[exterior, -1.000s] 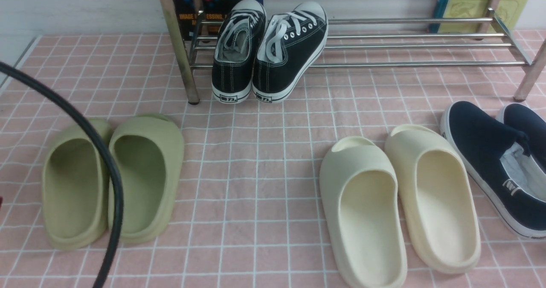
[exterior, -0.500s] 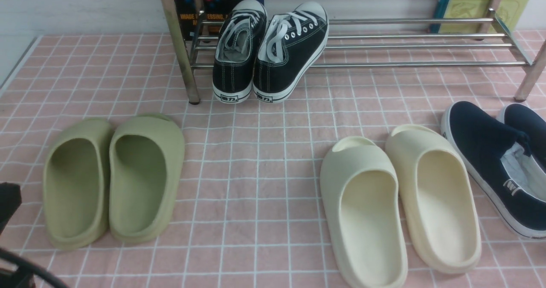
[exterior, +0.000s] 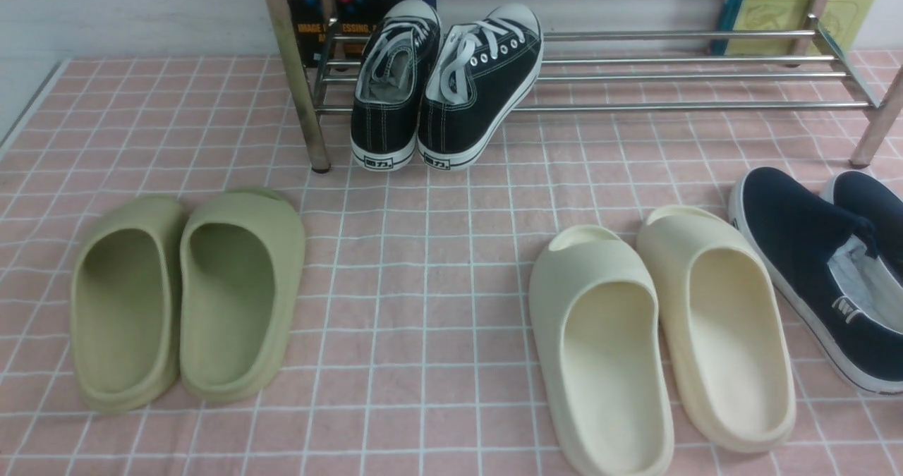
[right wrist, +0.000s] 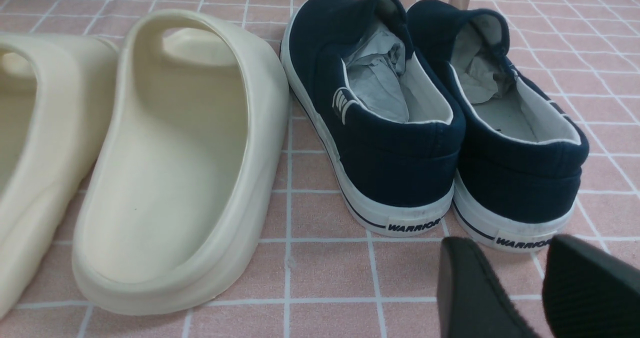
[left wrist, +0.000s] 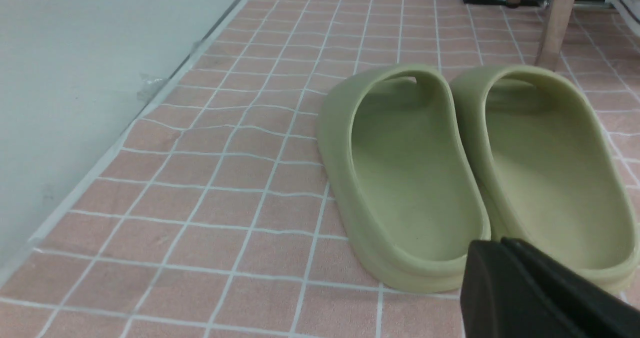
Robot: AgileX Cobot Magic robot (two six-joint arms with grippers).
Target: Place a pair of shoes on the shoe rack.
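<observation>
The pair of shoes, two black lace-up sneakers (exterior: 395,84) (exterior: 480,81), lies side by side on the lower bars of the shoe rack (exterior: 670,106), near its left leg. Their toes point to the back and their heels hang over the front bar. Neither gripper shows in the front view. In the left wrist view my left gripper (left wrist: 500,243) is shut and empty, low behind the heels of the green slides (left wrist: 405,178). In the right wrist view my right gripper (right wrist: 510,243) is open and empty, just behind the heels of the navy slip-ons (right wrist: 390,127).
Green slides (exterior: 183,300) lie at the front left. Cream slides (exterior: 656,335) lie at the front right, with navy slip-ons (exterior: 818,271) beside them at the right edge. Books stand behind the rack. The pink checked cloth (exterior: 423,250) ends at a pale floor on the left.
The left arm's black cable and body, seen at the lower left of the front view before, have drawn back out of it. The sneakers have not moved.
</observation>
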